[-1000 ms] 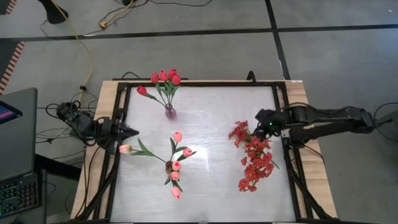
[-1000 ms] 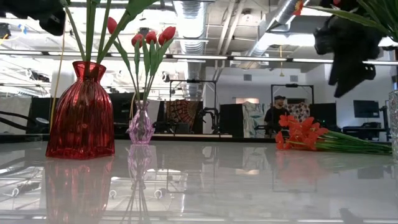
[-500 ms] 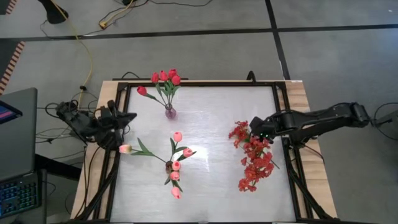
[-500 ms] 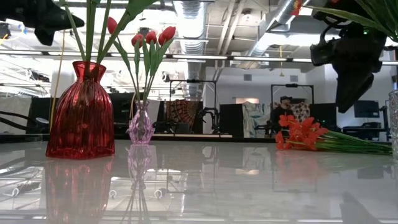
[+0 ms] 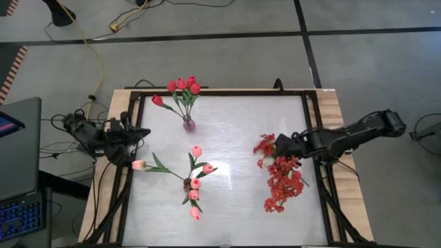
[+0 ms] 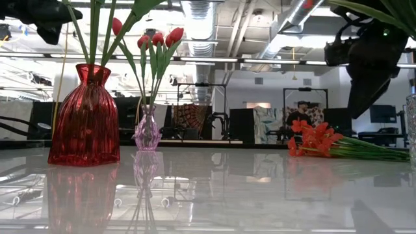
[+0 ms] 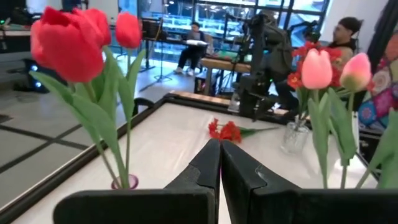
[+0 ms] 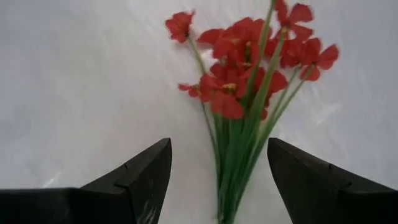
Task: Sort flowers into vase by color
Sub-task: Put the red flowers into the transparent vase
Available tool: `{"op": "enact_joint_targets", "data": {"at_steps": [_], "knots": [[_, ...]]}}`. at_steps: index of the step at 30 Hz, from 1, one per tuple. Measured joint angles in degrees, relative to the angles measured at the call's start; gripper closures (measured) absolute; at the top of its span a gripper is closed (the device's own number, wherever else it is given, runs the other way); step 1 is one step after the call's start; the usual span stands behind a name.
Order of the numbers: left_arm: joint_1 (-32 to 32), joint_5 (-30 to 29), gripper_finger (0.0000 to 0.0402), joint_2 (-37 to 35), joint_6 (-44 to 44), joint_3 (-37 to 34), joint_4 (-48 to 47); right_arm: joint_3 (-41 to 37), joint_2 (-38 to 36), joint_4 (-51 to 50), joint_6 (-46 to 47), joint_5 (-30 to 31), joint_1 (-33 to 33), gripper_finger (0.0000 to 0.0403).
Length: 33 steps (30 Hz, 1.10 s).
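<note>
Your right gripper, jaws wide open and empty, has come down over the red blossom sprays at the high view's centre right, so a grasp seems near; the left gripper stays closed at left.

left gripper — jaws closed | right gripper — jaws wide

Grey floor crossed by dark seams fills the top of the high view, with a yellow cable at upper left and a laptop at left. In the low view, exposed ducts run overhead and a seated person shows far behind the desk.
</note>
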<state>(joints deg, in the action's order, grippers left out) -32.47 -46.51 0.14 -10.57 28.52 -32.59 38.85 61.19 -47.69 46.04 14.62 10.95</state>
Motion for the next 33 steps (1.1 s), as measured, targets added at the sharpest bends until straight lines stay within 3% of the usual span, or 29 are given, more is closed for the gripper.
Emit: {"op": "enact_joint_targets", "data": {"at_steps": [13, 18, 28, 33], "knots": [[0.0, 5.8, 0.0402, 0.2, 2.6, -0.7, 1.3, 0.0, 12.2, 0.0, 2.1, 1.7, 2.0, 0.0111], [0.0, 5.8, 0.0401, 0.2, 2.6, -0.7, 1.3, 0.0, 16.0, 1.1, 2.1, -0.9, 0.8, 0.0111], [0.0, 9.5, 0.0401, 0.2, 5.1, -2.2, 3.5, -8.6, 13.5, 12.0, 0.4, -4.4, -5.0, 0.0119], [0.0, 10.2, 0.0401, 0.2, 5.2, -2.2, 3.5, -9.0, 11.2, 12.3, 0.2, -4.2, -5.1, 0.0166]]}}
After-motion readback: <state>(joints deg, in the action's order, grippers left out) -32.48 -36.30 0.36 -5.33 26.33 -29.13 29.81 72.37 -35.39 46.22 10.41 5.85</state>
